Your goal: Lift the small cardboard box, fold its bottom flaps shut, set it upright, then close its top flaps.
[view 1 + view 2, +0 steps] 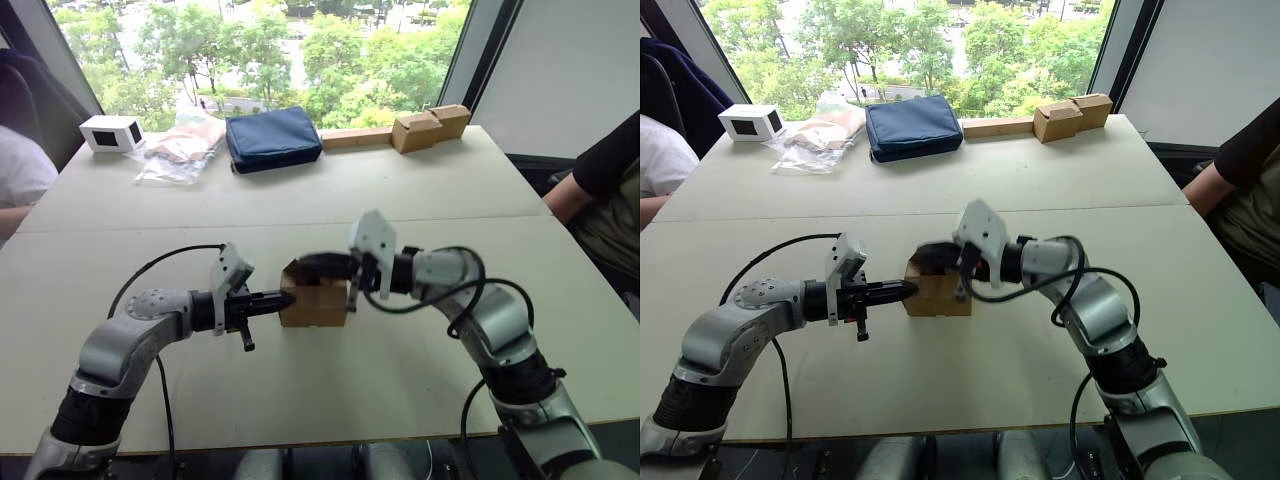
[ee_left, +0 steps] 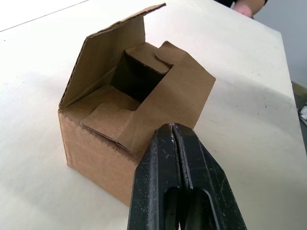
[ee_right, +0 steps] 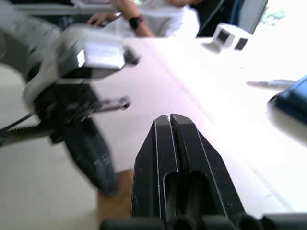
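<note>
1. The table [image 1: 420, 330] is pale off-white, with a seam running across it beyond the small cardboard box [image 1: 314, 296]; behind its far edge a large window shows green trees; a person's arm in a white sleeve [image 1: 22, 172] rests at the table's left side, and a person in a dark sleeve [image 1: 605, 165] sits at its right side.
2. Well beyond the small cardboard box, along the far edge of the table, stand a white box with a dark window [image 1: 111, 132], a clear plastic bag [image 1: 184, 148], a navy blue pouch [image 1: 272, 138], a long cardboard strip [image 1: 357, 138] and two joined brown boxes [image 1: 431, 127]; all lie well apart from the small cardboard box, and nothing on the table stands between it and either arm.
3. The small cardboard box sits on the table, on the near side of the seam, between the two arms; its top flaps are partly folded inward, one long flap standing up, a dark opening still showing between them.
4. The left gripper [image 2: 172, 132] has its two black fingers pressed together, holding nothing; its tip touches the near flap of the small cardboard box.
5. The right gripper [image 3: 169, 120] also has its fingers pressed together with nothing between them; it reaches over the top of the small cardboard box from the other side; whether it touches the cardboard cannot be told.
</note>
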`<state>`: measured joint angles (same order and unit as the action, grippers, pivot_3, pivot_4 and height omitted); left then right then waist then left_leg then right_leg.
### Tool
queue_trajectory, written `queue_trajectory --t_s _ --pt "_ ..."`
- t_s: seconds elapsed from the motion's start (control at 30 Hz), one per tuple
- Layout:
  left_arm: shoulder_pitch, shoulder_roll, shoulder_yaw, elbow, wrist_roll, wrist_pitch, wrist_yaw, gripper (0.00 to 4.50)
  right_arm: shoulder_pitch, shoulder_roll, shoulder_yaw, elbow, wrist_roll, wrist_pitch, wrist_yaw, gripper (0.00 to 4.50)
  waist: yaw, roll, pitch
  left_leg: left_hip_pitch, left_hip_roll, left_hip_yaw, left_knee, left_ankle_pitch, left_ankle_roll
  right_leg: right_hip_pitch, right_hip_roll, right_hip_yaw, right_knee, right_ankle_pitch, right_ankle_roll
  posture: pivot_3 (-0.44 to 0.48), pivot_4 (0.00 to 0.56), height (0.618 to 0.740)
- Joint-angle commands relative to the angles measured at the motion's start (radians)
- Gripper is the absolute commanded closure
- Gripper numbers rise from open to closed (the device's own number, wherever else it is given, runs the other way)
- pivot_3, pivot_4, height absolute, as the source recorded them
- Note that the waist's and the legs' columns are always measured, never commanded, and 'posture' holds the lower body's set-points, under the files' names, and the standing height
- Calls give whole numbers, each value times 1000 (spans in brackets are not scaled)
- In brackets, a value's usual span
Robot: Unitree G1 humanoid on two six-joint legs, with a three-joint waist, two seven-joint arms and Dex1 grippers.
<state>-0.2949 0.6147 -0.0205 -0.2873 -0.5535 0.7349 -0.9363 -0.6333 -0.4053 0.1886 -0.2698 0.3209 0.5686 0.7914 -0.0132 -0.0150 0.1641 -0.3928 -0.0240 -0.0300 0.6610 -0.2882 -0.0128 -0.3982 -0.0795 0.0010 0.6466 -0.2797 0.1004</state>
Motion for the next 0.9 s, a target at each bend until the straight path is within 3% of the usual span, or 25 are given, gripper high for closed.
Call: queue_trajectory --t_s 0.03,0.23,0.53,0.7,0.9 --pt "-17 3 6 0 -3 -14 3 4479 -52 20 31 104 -102 -17 -91 4500 0 0 0 0 0 0 0 0 0 0 0 0 0 0 0 0 150 740" --pt "-12 1 7 -7 -9 -15 15 4479 -30 -14 121 115 -168 -42 -39 4500 -1 0 0 0 0 1 0 0 -1 0 -1 0 0 0 0 0 150 740" --pt "-15 8 23 -17 -37 1 17 4479 47 -42 133 13 -131 21 34 4500 0 0 0 0 0 0 0 0 0 0 0 0 0 0 0 0 150 740" --pt "-61 5 76 12 -91 33 33 4479 66 -43 139 4 -139 28 33 4500 1 0 0 0 0 0 0 0 0 0 0 0 0 0 0 0 150 740" --pt "-140 -23 47 70 -51 -9 60 4479 66 -41 140 13 -148 21 24 4500 3 0 0 0 0 0 0 0 0 0 0 0 0 0 0 0 150 740"
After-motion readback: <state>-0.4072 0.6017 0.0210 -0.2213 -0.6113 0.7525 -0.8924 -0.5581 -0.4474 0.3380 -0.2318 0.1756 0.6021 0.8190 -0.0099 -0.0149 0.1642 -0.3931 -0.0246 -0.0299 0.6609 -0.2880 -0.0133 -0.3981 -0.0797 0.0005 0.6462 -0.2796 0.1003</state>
